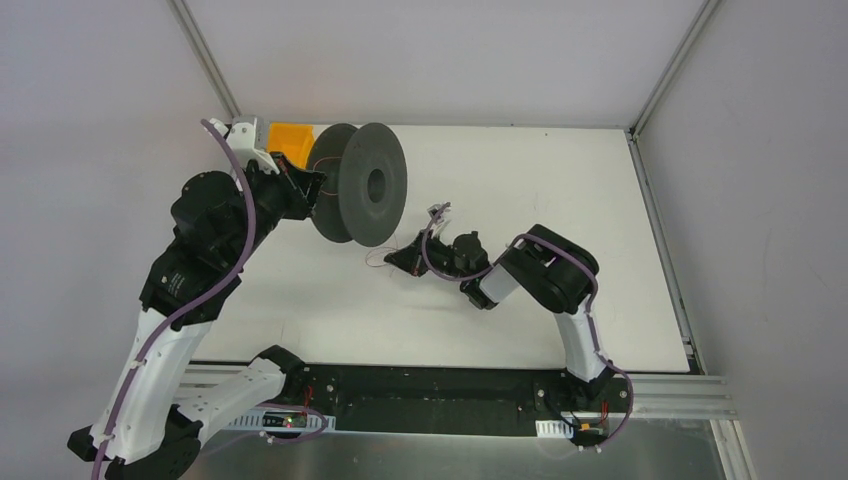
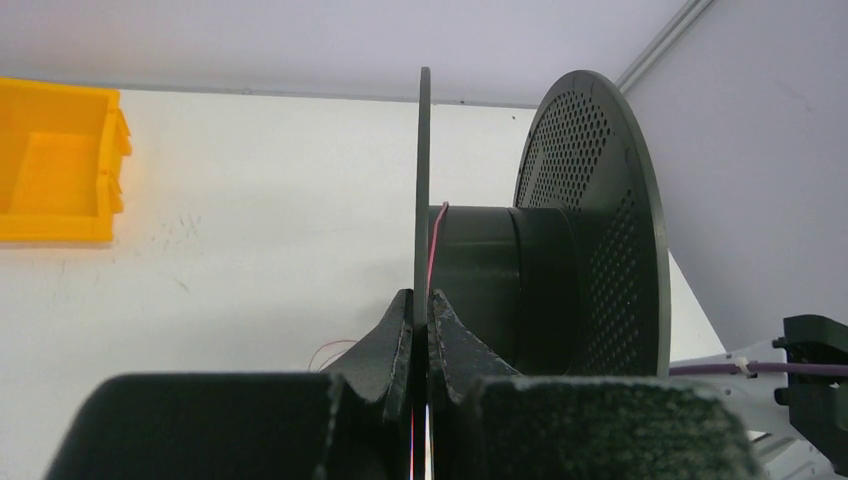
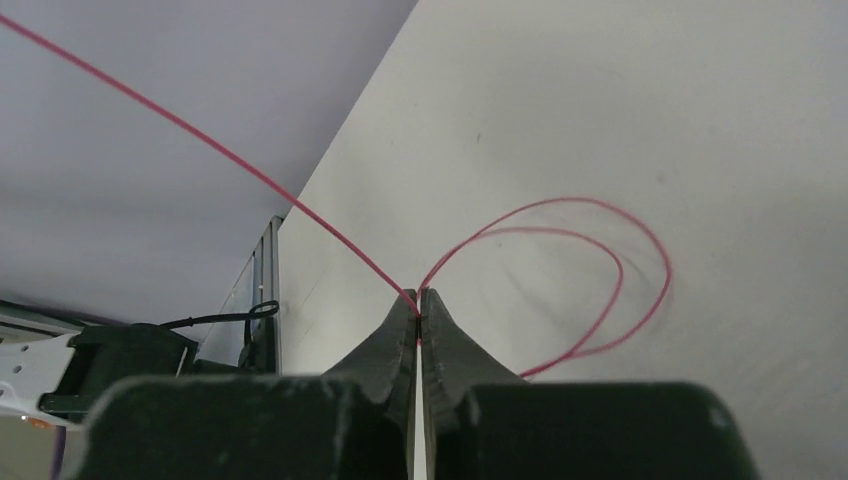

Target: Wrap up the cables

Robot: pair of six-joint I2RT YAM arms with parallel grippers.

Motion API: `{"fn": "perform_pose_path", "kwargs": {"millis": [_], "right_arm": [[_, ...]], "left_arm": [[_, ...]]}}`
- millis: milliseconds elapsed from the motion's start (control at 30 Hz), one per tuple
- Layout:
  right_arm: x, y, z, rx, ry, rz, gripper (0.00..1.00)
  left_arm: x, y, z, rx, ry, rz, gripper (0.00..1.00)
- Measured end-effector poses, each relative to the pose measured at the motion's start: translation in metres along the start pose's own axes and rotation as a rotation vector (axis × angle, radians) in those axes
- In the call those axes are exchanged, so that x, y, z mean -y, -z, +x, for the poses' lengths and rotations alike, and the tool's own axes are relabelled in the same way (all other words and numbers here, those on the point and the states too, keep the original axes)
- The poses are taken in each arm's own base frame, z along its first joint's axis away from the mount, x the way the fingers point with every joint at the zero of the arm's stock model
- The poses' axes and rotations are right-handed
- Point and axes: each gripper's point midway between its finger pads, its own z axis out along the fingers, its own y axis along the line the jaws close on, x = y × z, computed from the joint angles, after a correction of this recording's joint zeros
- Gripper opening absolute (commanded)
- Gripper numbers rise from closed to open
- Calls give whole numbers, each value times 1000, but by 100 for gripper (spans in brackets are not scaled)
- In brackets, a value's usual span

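Note:
A dark grey spool (image 1: 362, 182) hangs on edge in the air over the back left of the white table. My left gripper (image 1: 307, 196) is shut on its near flange (image 2: 424, 180), seen edge-on in the left wrist view between my fingertips (image 2: 421, 300). The thin reddish cable (image 2: 437, 240) runs over the spool's hub. My right gripper (image 1: 392, 259) is low over the table in front of the spool, shut on the cable (image 3: 560, 225). From the pinch (image 3: 420, 296) one strand runs up to the left and loose loops lie to the right. The cable shows faintly on the table (image 1: 375, 258).
A yellow bin (image 1: 289, 140) sits behind the spool at the back left corner, also in the left wrist view (image 2: 55, 160). Aluminium frame rails run along the table's right edge (image 1: 660, 230) and the front (image 1: 660, 395).

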Motion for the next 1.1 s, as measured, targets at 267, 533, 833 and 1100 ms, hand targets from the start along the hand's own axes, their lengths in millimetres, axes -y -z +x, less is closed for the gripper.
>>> {"fn": "perform_pose_path", "kwargs": {"millis": [267, 533, 833, 1100], "right_arm": [[3, 45, 23, -58, 6, 173, 0], [-124, 68, 50, -172, 360, 36, 0], [-170, 74, -4, -130, 596, 129, 0], [-180, 74, -62, -55, 797, 252, 0]], "left_arm": [[-23, -14, 9, -9, -52, -114, 0], [-49, -40, 32, -46, -151, -224, 0], [-80, -61, 127, -280, -277, -247, 0], [-82, -57, 182, -429, -367, -131, 0]]}}
